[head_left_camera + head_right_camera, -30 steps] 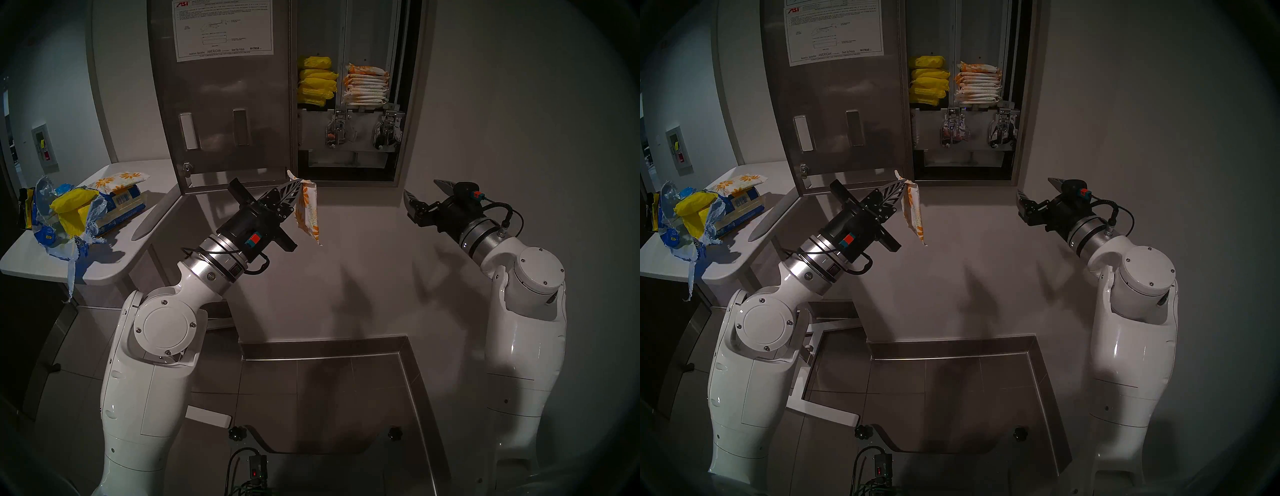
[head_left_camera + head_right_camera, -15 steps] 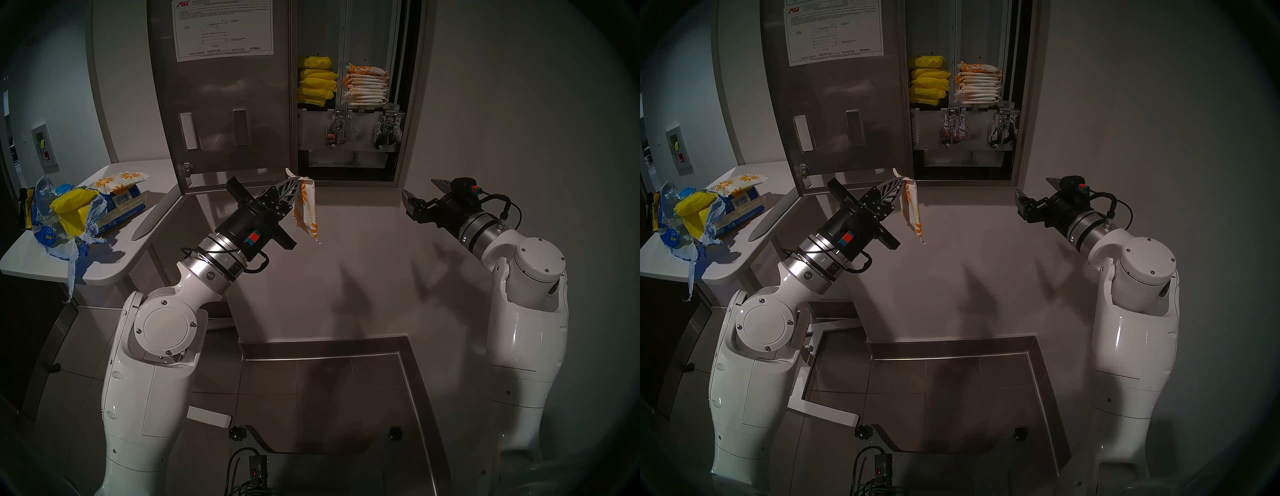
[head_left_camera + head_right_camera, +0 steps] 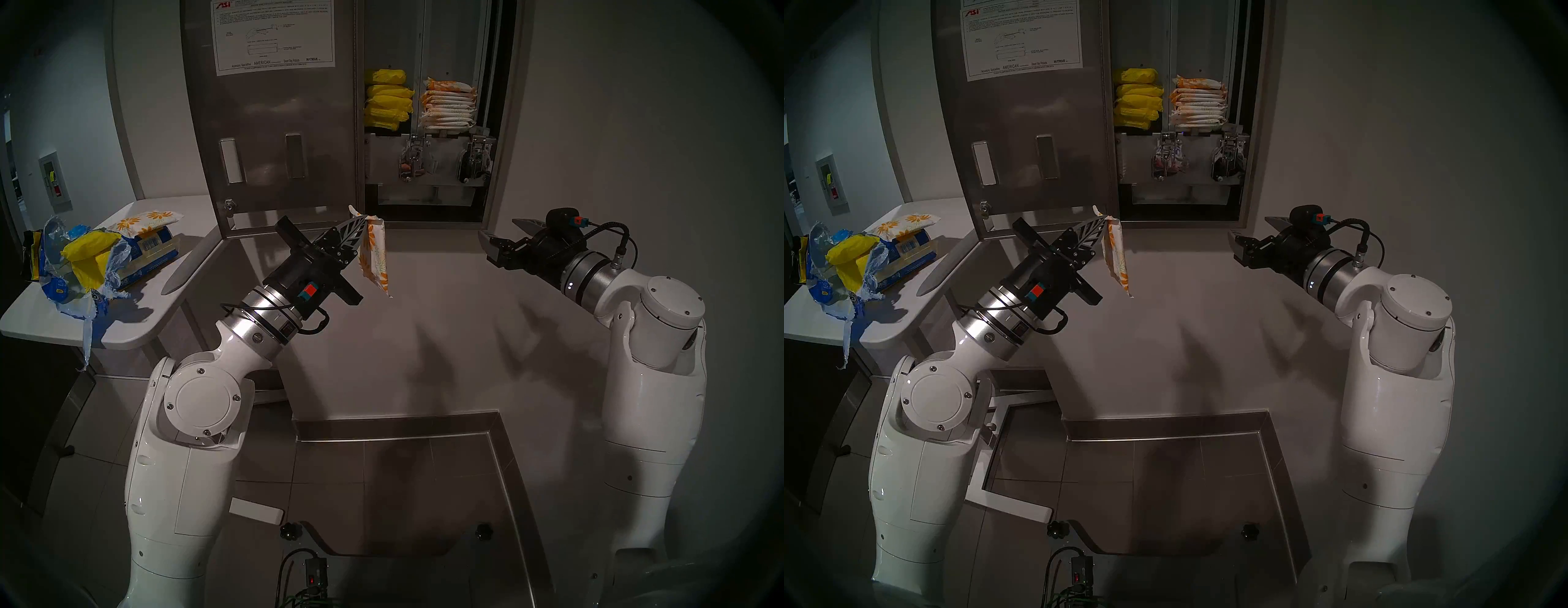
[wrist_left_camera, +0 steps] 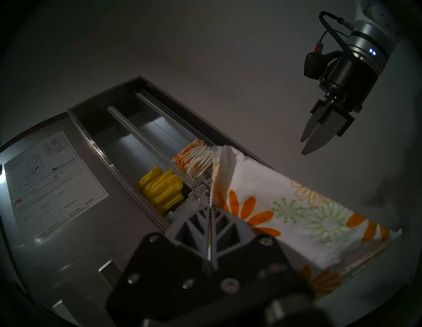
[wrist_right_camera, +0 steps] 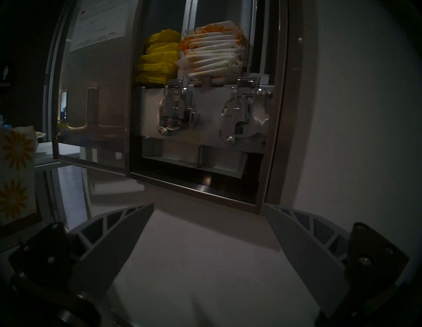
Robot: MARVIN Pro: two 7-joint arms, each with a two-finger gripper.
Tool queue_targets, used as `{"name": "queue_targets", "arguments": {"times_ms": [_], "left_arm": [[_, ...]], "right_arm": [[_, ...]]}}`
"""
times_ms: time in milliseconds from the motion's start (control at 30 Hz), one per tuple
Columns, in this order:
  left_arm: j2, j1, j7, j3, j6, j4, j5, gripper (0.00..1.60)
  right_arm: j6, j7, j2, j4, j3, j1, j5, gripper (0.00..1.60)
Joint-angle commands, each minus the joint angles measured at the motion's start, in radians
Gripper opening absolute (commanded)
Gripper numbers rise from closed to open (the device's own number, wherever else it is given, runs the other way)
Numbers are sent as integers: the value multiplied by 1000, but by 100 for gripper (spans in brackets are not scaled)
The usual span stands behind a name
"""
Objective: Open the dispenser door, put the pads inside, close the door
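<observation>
- Between the left gripper (image 3: 365, 220) fingertips, one daisy-print pad (image 3: 375, 259) is being pinched by its top corner, hanging down beside the fingers.
- Below the open dispenser door (image 3: 271, 127), that pad is dangling.
- Farther right, the right gripper (image 3: 502, 235) is hovering with fingers (image 5: 118, 237) spread, empty.
- Inside, stacked pads (image 3: 449, 104) are sitting beside yellow packets (image 3: 388, 99).

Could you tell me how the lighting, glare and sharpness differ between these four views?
Both head views: dim, fisheye-rimmed, arm shadows on the white wall. Left wrist view: sharp on the daisy-printed white pad. Right wrist view: darkest, glare on the chrome lever mechanisms.
</observation>
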Motion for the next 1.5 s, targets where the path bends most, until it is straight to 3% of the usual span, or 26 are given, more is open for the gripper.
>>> {"name": "queue_targets", "arguments": {"times_ms": [0,200,767,1467], "left_arm": [[-5,-19,8,-1,-8,-31,-4,0],[-7,-19,8,-2,-8,-31,-4,0],[-10,-19,5,-4,-10,-31,-3,0],[-13,-19,3,-5,-12,-30,-2,0]], "right_arm": [[75,51,16,-105,28,-2,38,160],[66,109,58,-145,79,-54,49,160],[68,143,39,-140,95,-38,66,160],[264,100,-33,-310,-90,-48,42,160]]}}
